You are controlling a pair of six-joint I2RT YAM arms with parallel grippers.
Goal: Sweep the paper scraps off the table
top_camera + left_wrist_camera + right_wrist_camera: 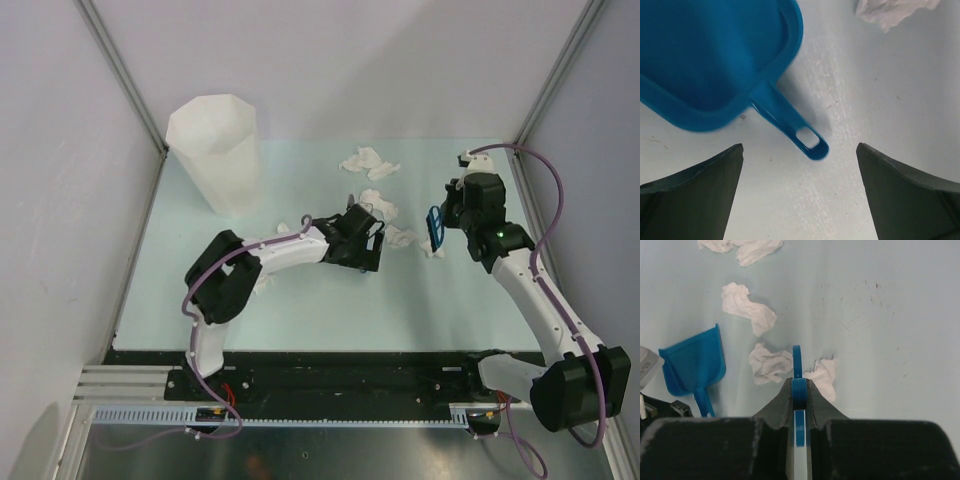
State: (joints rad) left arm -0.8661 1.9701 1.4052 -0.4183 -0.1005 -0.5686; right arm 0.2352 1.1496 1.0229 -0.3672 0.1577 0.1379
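Observation:
Several crumpled white paper scraps (pixel 380 203) lie at the back middle of the pale green table (pixel 300 310). In the right wrist view two scraps (pixel 770 363) sit just ahead of my right gripper (pixel 799 385). It is shut on a thin blue tool (pixel 797 360) seen edge-on, also visible in the top view (pixel 437 228). A blue dustpan (pixel 715 55) lies flat on the table, its handle (pixel 790 120) pointing toward my left gripper (pixel 800 146). That gripper is wide open just above the handle's end, touching nothing. In the top view the left gripper (pixel 370 245) hides the dustpan.
A tall white faceted bin (pixel 215 150) stands at the back left of the table. More scraps (pixel 368 162) lie near the back wall. Grey walls close in on three sides. The right arm (pixel 540 300) reaches along the right edge.

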